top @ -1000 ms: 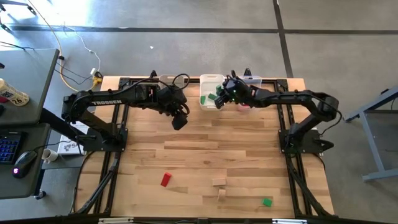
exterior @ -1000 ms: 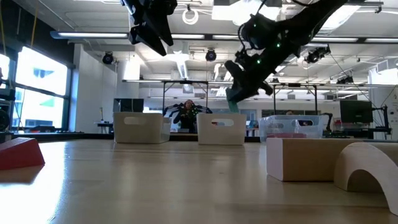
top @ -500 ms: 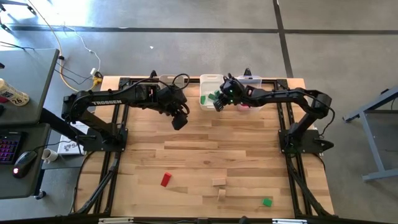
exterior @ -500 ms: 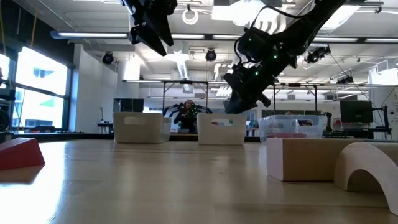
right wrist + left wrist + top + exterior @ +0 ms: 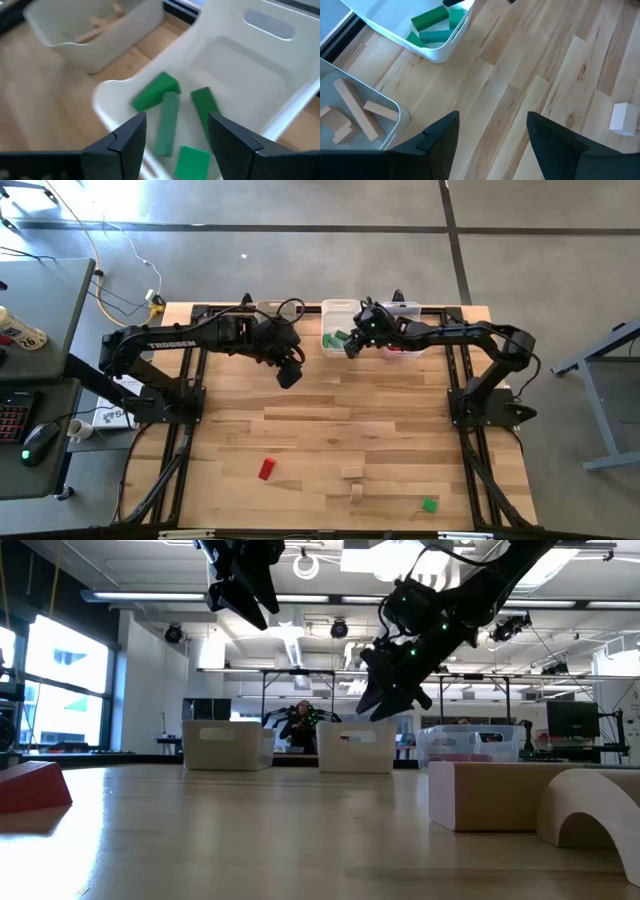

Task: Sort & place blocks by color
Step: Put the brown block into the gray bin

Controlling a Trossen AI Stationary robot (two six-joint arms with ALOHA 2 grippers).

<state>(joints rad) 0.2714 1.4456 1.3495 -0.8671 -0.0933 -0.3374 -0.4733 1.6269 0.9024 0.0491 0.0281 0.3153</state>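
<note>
My right gripper (image 5: 176,150) hangs open above the near edge of the white middle bin (image 5: 330,310), nothing between its fingers. Several green blocks (image 5: 156,94) lie on that bin's floor. My left gripper (image 5: 289,376) waits open above the table, near the clear left bin (image 5: 370,100), which holds tan blocks (image 5: 357,112). On the near part of the table lie a red block (image 5: 266,469), two tan blocks (image 5: 351,473) and a green block (image 5: 429,504).
Three bins stand in a row at the far edge; the right one (image 5: 404,310) holds something reddish. In the low view a tan block (image 5: 490,795) and a tan arch (image 5: 590,812) stand close to the camera, and a red block (image 5: 35,785) at the left.
My right gripper has moved a little down over the white bin and has opened. The green block it carried has left its fingers and no longer shows below them in the low view.
</note>
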